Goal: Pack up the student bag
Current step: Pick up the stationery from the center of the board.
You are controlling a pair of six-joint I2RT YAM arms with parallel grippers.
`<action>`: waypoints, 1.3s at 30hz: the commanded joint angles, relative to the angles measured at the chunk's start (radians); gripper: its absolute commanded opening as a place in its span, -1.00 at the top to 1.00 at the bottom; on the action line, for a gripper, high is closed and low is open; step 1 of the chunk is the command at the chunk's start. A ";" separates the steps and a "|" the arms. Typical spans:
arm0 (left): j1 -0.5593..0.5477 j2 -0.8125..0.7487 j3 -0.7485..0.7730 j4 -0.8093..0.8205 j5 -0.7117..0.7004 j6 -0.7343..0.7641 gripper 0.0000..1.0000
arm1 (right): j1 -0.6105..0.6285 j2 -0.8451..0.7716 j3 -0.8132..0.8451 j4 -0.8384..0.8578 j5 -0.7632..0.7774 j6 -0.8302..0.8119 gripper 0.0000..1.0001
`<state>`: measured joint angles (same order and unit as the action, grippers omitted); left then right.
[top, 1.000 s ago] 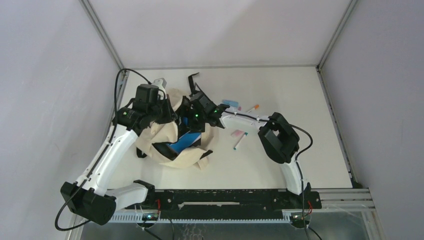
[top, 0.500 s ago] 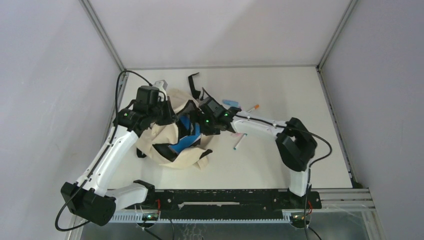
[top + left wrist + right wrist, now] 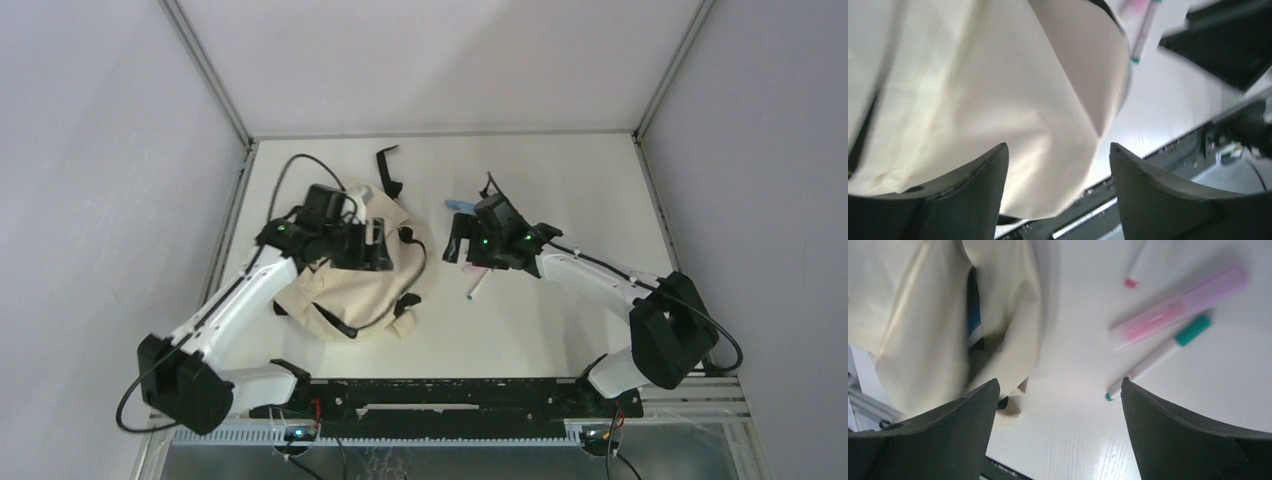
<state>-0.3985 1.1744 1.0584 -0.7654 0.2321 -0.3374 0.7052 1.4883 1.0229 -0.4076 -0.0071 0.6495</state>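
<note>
- The bag (image 3: 350, 290) lies slumped on the left half of the table (image 3: 560, 180), about midway between the near and far edges. One black strap (image 3: 388, 168) trails toward the far edge.
- It is soft cloth with deep folds and no frame, so I judge it light but floppy. It will sag and fold when lifted, and the mouth will probably not stay open by itself.
- The cloth looks matte, not slippery, and not fragile. A pinch on a single layer may only pull up a fold and leave the rest behind.
- Better places to take hold, in my view, are the black zipper trim at the mouth or a strap. There the material is thicker and gives the fingers an edge.
- The left gripper (image 3: 372, 243) hovers over the top of the bag. Its jaws stand apart and nothing is between them; only cloth is below.
- The right gripper (image 3: 458, 240) is beside the bag, toward the middle of the table. Its jaws are wide and empty, above a pink highlighter (image 3: 1178, 300) and a teal-capped pen (image 3: 1158, 357).
- Something blue (image 3: 975, 320) shows in a gap in the cloth; I cannot tell what it is.
</note>
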 commanded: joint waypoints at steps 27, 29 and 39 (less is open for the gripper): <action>0.076 0.306 0.106 -0.054 -0.809 -0.131 -0.02 | 0.048 -0.058 -0.043 0.067 0.024 0.045 -0.95; 0.075 0.352 0.115 -0.069 -0.767 -0.131 -0.01 | 0.033 -0.044 -0.043 0.020 0.114 0.072 -0.83; 0.009 0.368 0.065 -0.016 -0.574 -0.164 -0.04 | -0.017 0.094 -0.047 -0.125 0.295 0.165 -0.40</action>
<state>-0.3607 1.5616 1.1618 -0.8284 -0.4297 -0.4576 0.6777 1.5291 0.9764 -0.5144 0.2398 0.7753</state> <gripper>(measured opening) 0.517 0.741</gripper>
